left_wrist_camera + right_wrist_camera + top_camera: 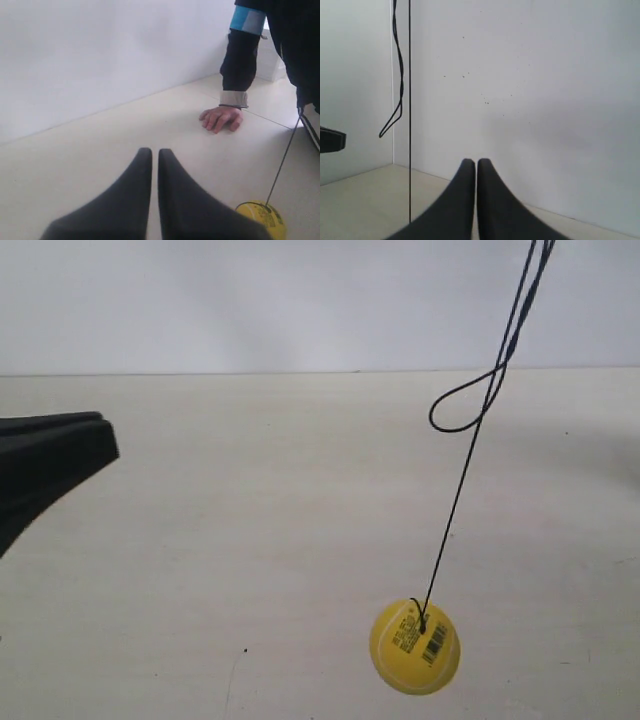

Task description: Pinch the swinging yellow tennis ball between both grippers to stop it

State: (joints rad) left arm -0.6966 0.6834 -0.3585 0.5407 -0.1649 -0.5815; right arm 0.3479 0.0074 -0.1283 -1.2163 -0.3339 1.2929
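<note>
Dangling ball (262,220) untouched; left hand (151,151) closed.

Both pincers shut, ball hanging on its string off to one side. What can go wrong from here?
1. A person's hand rests on the surface ahead of the left pincer, beyond the yellow tennis ball; an arm sweeping in might strike it.
2. The string carries a slack loop; a pincer may snag it.
3. The right wrist view shows the right pincer and string but no ball; closing in blind may bat the ball away.
</note>
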